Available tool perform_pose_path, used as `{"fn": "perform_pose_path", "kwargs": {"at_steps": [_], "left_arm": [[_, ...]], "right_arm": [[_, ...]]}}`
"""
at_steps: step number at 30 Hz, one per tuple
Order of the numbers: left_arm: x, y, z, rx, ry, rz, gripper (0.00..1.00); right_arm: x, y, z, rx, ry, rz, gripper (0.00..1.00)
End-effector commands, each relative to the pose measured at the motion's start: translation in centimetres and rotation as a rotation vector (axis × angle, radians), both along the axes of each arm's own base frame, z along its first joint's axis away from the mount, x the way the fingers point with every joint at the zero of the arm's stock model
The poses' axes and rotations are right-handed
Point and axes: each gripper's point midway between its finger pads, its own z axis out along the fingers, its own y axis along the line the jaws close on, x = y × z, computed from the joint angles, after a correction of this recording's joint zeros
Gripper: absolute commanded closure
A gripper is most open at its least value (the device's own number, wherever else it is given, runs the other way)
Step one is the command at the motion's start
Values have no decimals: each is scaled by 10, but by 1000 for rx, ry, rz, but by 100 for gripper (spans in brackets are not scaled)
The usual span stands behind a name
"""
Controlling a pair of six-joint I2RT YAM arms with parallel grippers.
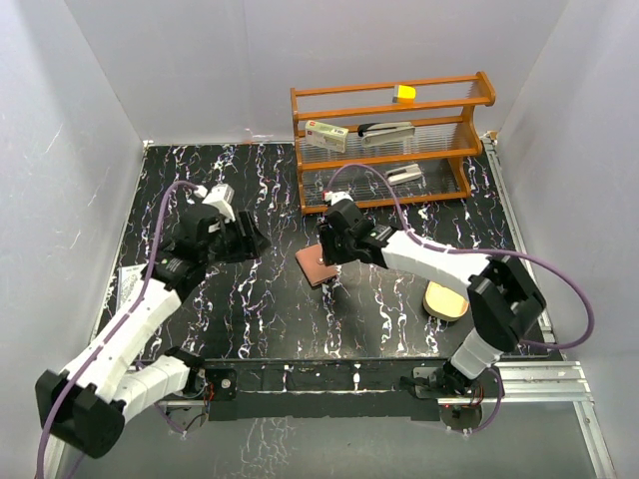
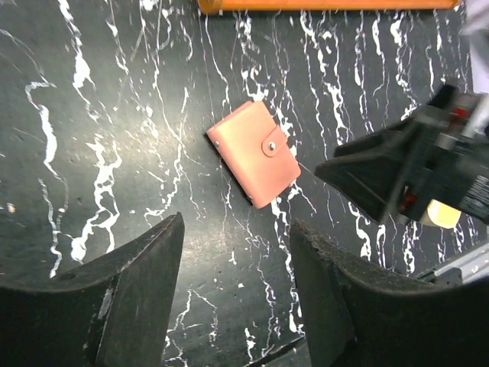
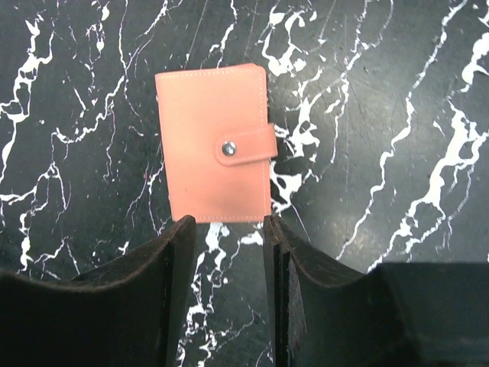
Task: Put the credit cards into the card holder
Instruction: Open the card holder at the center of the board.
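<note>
Card holder [image 3: 218, 145] lies flat on the table [image 3: 397, 115], folded shut, snap tab [image 3: 246, 145] fastened across its edge. It sits just beyond the fingertips of the right gripper [image 3: 229, 225], whose jaws stand partly apart with nothing between them. Left gripper [image 2: 237, 223] is also parted and empty; the holder is ahead of it, well apart. No credit cards can be made out.

Handling, judged: light, thin, soft-covered, likely to slide on the smooth top. Best hold looks like a pinch across the spine-side edge, away from the tab, leaving the snap free for the other hand to open.
</note>
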Motion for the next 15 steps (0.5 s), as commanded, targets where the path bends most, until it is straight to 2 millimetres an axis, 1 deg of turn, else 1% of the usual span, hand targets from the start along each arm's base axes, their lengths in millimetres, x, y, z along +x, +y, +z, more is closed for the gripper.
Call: {"fn": "perform_pose_path", "kwargs": {"at_steps": [1, 3, 6, 8, 9, 13, 15], "left_arm": [[-10, 26, 20, 113, -99, 12, 43], [-14, 33, 19, 145, -120, 14, 43], [-18, 44, 14, 203, -143, 15, 43], [-21, 51, 10, 233, -157, 17, 43], [-23, 53, 8, 241, -163, 16, 43], [-25, 55, 8, 240, -191, 18, 43], [-25, 56, 9, 246, -189, 19, 43]], "right_arm": [[24, 28, 15, 50, -66, 51, 62], [25, 35, 9, 47, -41, 76, 62], [28, 39, -1, 29, -26, 89, 63], [31, 38, -15, -8, -8, 87, 64], [31, 38, -20, -20, -2, 88, 64], [36, 41, -30, -41, 7, 95, 65], [38, 41, -39, -64, 11, 94, 65]]}}
